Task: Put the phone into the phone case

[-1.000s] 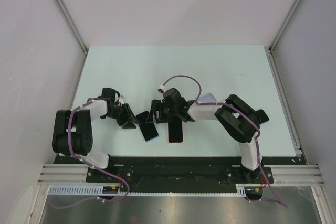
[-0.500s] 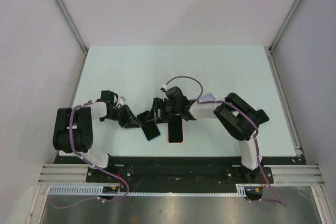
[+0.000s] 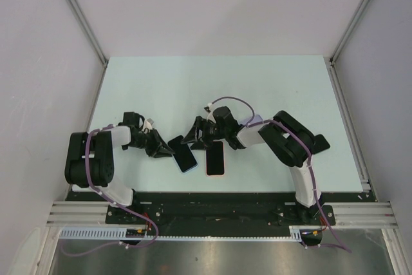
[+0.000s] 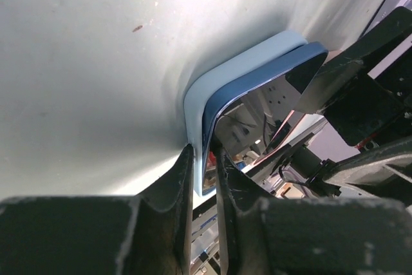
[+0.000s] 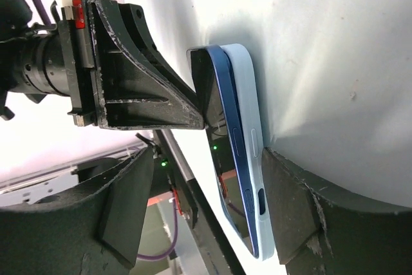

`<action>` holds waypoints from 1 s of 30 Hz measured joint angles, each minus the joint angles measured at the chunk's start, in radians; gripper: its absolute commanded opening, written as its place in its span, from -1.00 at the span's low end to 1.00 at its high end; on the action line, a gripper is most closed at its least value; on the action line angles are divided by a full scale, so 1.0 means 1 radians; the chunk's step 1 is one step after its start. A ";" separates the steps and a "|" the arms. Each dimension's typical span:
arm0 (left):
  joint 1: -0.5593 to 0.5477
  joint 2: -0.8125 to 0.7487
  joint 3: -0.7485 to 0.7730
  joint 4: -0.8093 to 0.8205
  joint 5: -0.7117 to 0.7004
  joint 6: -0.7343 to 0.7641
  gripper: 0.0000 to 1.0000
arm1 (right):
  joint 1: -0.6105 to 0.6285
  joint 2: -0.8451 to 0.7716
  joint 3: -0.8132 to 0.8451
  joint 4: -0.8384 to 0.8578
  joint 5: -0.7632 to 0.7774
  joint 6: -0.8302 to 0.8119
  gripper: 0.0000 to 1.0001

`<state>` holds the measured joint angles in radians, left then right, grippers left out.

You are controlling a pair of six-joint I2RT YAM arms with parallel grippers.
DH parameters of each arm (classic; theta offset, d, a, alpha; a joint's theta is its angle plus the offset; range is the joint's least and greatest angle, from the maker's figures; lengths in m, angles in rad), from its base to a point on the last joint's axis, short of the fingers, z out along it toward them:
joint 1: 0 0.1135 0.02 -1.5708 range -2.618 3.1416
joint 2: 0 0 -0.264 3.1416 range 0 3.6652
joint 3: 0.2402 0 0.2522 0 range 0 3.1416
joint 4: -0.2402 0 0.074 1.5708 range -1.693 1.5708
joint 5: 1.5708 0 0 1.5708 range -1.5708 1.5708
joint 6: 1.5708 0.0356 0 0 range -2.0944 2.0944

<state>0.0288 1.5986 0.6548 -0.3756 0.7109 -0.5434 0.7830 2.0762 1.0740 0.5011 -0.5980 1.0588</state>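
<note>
The blue phone (image 3: 185,157) lies dark screen up, partly seated in the light-blue case (image 3: 189,169), near the table's front edge. In the left wrist view the phone (image 4: 257,104) rests on the case (image 4: 238,72). My left gripper (image 4: 203,172) is shut on one long side of the phone and case together; it also shows in the top view (image 3: 168,151). My right gripper (image 3: 193,136) is open, with the phone's side (image 5: 228,120) and the case (image 5: 252,136) between its wide-apart jaws, touching neither that I can see.
A second phone in a pink-red case (image 3: 215,158) lies just right of the blue one. The left gripper's black fingers (image 5: 129,88) show in the right wrist view. The table's front edge and black rail (image 3: 212,198) are close behind.
The right wrist has tilted beside the phone. The left gripper has stayed on the phone's long side. The phone has shifted only slightly.
</note>
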 measured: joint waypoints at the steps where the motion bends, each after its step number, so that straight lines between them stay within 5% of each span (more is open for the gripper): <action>1: 0.001 0.002 0.000 0.000 0.002 0.000 -0.65 | -0.005 0.007 -0.012 0.036 -0.008 0.023 0.40; 8: 0.005 0.004 0.000 -0.004 0.011 0.000 -0.69 | -0.031 0.043 -0.058 0.217 -0.068 0.130 0.38; 30: 0.013 0.031 0.001 0.001 0.048 -0.003 -0.80 | -0.032 0.043 -0.059 0.190 -0.063 0.065 0.04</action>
<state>0.0418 1.6291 0.6559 -0.3748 0.7586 -0.5465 0.7513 2.1197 1.0149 0.6907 -0.6609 1.1236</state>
